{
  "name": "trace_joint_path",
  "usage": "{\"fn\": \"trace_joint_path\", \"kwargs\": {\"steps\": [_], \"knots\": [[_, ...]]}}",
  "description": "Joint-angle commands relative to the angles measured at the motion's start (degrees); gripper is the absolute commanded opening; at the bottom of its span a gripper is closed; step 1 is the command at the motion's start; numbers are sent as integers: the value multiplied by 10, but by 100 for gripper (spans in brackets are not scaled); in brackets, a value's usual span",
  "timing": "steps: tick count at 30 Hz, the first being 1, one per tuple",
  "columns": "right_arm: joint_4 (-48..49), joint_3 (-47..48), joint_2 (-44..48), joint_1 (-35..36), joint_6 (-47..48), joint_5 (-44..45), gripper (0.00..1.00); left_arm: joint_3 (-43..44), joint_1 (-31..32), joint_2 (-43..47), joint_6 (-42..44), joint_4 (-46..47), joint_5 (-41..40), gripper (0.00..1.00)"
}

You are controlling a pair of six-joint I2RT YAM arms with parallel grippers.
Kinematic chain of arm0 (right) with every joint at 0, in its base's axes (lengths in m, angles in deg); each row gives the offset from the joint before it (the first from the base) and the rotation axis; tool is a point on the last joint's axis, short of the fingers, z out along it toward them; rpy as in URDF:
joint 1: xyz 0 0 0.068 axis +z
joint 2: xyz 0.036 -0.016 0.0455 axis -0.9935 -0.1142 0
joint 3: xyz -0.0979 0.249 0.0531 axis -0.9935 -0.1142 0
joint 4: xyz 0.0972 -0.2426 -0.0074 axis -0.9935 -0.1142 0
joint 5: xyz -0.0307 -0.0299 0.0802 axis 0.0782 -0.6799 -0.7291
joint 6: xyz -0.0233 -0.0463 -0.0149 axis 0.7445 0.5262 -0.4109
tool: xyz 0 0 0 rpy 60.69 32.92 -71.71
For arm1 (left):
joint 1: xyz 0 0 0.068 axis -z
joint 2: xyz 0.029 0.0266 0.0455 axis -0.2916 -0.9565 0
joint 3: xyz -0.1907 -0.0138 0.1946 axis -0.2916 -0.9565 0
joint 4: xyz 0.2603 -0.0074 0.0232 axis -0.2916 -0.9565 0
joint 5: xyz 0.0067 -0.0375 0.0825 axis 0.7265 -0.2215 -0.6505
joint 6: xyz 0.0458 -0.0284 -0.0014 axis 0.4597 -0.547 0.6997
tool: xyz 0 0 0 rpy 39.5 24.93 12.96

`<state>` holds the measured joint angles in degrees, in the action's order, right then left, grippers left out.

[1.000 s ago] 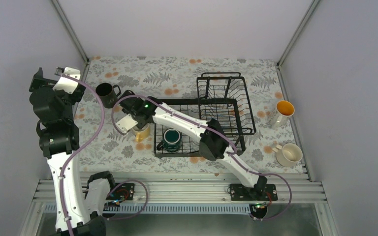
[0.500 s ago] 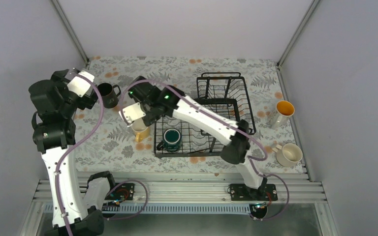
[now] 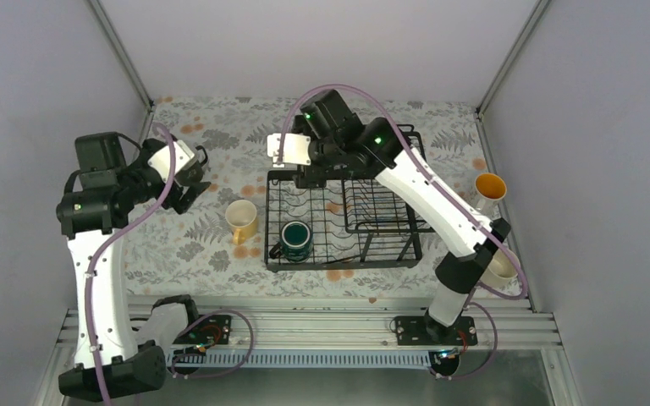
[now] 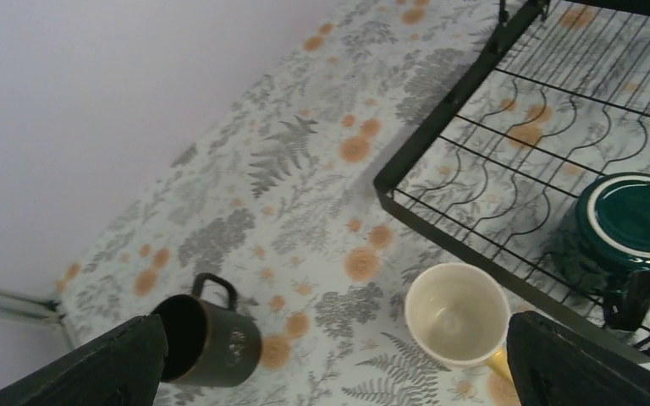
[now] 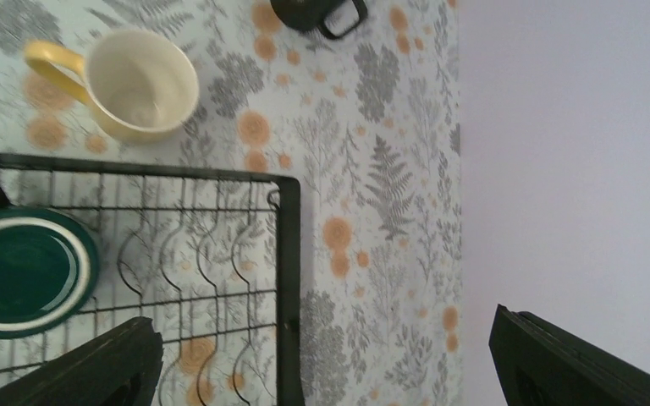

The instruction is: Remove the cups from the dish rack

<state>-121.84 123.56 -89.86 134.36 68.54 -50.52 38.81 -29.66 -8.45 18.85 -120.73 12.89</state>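
One cup, the dark teal-green mug (image 3: 295,239), is sitting upside down in the near-left corner of the black wire dish rack (image 3: 355,265). The pale yellow mug (image 3: 242,220) is standing on the tabletop (image 3: 220,135) just beside the rack's left edge. Both hands are hanging empty with fingers spread wide, the right hand (image 5: 326,338) over the rack's far-left corner and the left hand (image 4: 338,334) near the black mug (image 4: 207,338). Judging the best approach: whichever hand is descending should be straddling the teal mug's whole body, then lifting straight up clear of the wires.
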Motion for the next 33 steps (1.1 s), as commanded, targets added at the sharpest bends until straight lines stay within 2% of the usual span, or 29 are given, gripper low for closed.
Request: {"fn": "trace_joint_path", "kwargs": {"steps": [1, 3, 8, 13, 19, 33], "knots": [[-28, 7, 4, 18, -22, -86, 100, -30, 35, -4, -51, 48, -39, 100], [-41, 1, -10, 26, -3, -92, 98, -40, 38, -7, -75, 85, -67, 100], [-78, -8, -62, 54, 41, -97, 87, -50, 41, -21, -152, 182, -162, 100], [-103, -26, -100, 75, 62, -98, 82, -53, 42, -37, -183, 243, -226, 100], [-103, -70, -124, 108, 62, -77, 78, -59, 42, -47, -201, 265, -229, 100], [-87, -101, -185, 133, 33, -31, 66, -72, 42, -45, -206, 271, -237, 100]]}}
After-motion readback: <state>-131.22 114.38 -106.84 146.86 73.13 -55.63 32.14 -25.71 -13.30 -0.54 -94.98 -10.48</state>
